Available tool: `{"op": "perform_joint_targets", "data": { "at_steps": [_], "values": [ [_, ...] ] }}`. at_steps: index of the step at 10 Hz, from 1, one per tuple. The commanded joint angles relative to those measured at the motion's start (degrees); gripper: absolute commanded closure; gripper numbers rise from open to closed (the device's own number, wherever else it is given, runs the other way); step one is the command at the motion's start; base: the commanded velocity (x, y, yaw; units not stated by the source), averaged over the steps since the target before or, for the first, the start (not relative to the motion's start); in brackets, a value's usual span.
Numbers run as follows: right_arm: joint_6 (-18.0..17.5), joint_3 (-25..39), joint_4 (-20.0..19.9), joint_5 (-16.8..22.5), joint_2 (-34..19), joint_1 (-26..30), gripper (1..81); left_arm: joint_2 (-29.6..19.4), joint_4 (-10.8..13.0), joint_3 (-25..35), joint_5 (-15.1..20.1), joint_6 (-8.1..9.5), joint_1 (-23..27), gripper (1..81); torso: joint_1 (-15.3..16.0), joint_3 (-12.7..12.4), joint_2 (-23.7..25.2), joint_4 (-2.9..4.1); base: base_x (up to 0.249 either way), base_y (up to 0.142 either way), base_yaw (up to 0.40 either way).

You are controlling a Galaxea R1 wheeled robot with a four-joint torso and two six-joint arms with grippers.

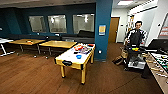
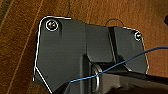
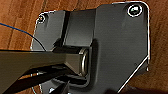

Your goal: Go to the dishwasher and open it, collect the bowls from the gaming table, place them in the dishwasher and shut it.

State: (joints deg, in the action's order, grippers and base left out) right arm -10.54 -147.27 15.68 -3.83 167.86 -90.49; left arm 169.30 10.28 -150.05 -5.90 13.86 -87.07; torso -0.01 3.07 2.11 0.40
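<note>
The gaming table [image 1: 65, 59], with a white top and yellow rim and legs, stands in the middle of the room in the head view, some way ahead. A bright blue bowl [image 1: 79, 56] sits on its white top near the right side. A small dark object [image 1: 75, 52] lies just behind the blue bowl; I cannot tell whether it is a bowl. Flat colourful boxes [image 1: 82, 48] lie at the table's far end. The dishwasher is out of view. Both wrist views look down at brown wooden floor [image 2: 20, 50] past the robot's dark plate.
A teal pillar [image 1: 103, 30] stands behind the gaming table. Two yellow-wood tables [image 1: 58, 44] stand at the back left. A person with a dark cart [image 1: 135, 53] stands at the right. A green-field foosball table [image 1: 160, 65] runs along the right edge. Wooden floor [image 1: 32, 77] lies open ahead.
</note>
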Motion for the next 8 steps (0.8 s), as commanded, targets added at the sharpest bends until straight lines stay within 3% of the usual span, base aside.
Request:
{"op": "perform_joint_targets", "data": {
  "at_steps": [1,8],
  "values": [
    [0.09,0.33,0.76,2.77,-0.49,2.46,1.0,-0.28,0.09,0.2,2.74,-0.06,2.64,1.0,0.01,0.0,0.0,0.0,0.0,0.079,0.0],
    [0.09,0.24,0.76,2.6,-0.4,2.11,1.0,-0.28,0.27,0.2,2.74,-0.06,2.64,1.0,0.01,0.0,0.0,0.0,0.0,0.087,0.0]
  ]
}}
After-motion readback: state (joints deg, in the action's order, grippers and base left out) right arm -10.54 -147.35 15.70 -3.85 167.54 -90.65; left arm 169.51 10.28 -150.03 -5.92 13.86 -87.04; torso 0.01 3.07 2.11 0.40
